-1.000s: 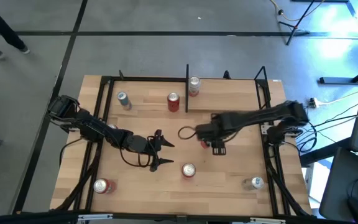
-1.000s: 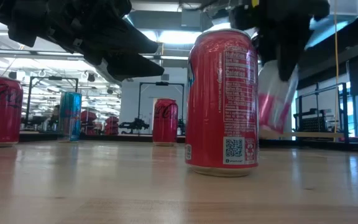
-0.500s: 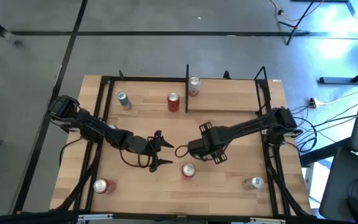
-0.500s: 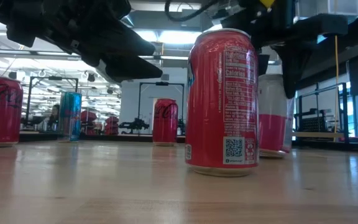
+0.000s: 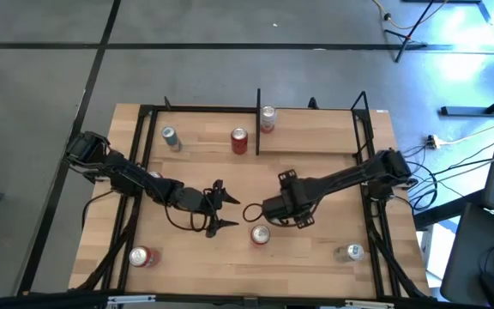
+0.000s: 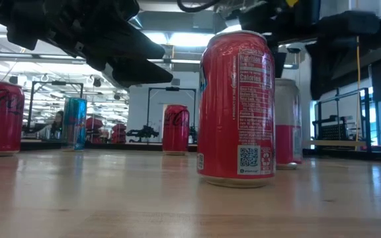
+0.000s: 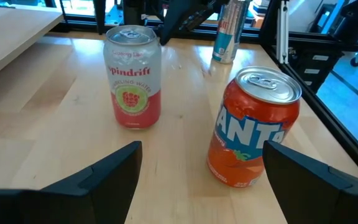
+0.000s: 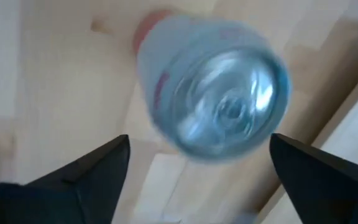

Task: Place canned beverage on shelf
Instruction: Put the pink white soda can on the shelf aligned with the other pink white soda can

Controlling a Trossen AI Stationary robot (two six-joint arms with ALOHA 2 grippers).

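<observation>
A white and red Spindrift can (image 7: 133,78) stands upright on the table's middle; it also shows in the low view (image 6: 288,122). My right gripper (image 5: 280,208) hovers above it, open, fingers pointing down. The can's top (image 8: 213,93) shows between the spread fingers, apart from both. An orange Fanta can (image 5: 260,234) stands just nearer (image 7: 253,127). My left gripper (image 5: 230,211) is open and empty, level, pointing at both cans from the table's left. The shelf (image 5: 204,129) lies along the far edge with a black divider (image 5: 257,120); two cans (image 5: 238,140) stand on the table to its left.
A can (image 5: 267,118) stands right of the divider. A red can (image 5: 144,256) sits at the near left and a silver can (image 5: 350,251) at the near right. Black frame posts (image 5: 363,129) edge the table's sides.
My right gripper has moved toward the table's near edge, over the Spindrift can. That can was up off the table and tilted below the gripper a second ago; it now stands upright on the wood.
</observation>
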